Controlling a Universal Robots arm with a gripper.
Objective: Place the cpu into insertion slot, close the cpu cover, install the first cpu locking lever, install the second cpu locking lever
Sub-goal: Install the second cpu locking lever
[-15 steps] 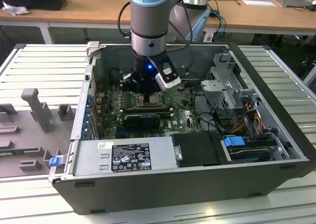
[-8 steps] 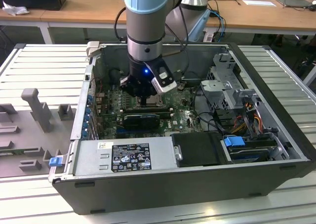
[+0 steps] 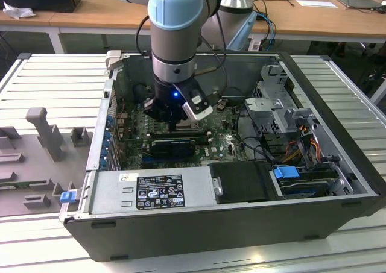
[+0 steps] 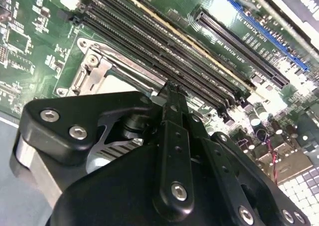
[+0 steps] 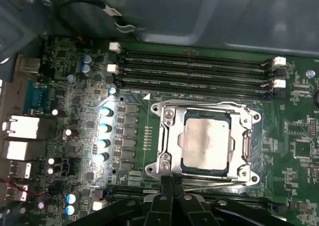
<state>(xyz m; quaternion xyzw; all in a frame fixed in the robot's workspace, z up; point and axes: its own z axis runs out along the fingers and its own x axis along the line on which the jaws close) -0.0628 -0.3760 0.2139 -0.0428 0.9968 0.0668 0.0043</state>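
The pale silvery cpu (image 5: 206, 141) lies flat in the insertion slot (image 5: 205, 172) on the green board. The cpu cover (image 5: 169, 131), a metal frame with a large window, lies down around it. My gripper (image 5: 173, 180) is shut, its tips just off one edge of the socket, where a thin lever rod (image 5: 219, 182) runs along that side. In the second wrist view the gripper (image 4: 172, 89) points at a corner of the cpu cover (image 4: 94, 69). In the exterior view the gripper (image 3: 175, 125) reaches down into the open computer case (image 3: 90, 158).
Long black memory slots (image 5: 194, 69) run beside the socket, and a row of capacitors (image 5: 104, 128) stands on its other side. A blue card slot (image 4: 259, 26) lies further off. The power supply (image 3: 151, 191), drive cage (image 3: 283, 110) and cables crowd the case.
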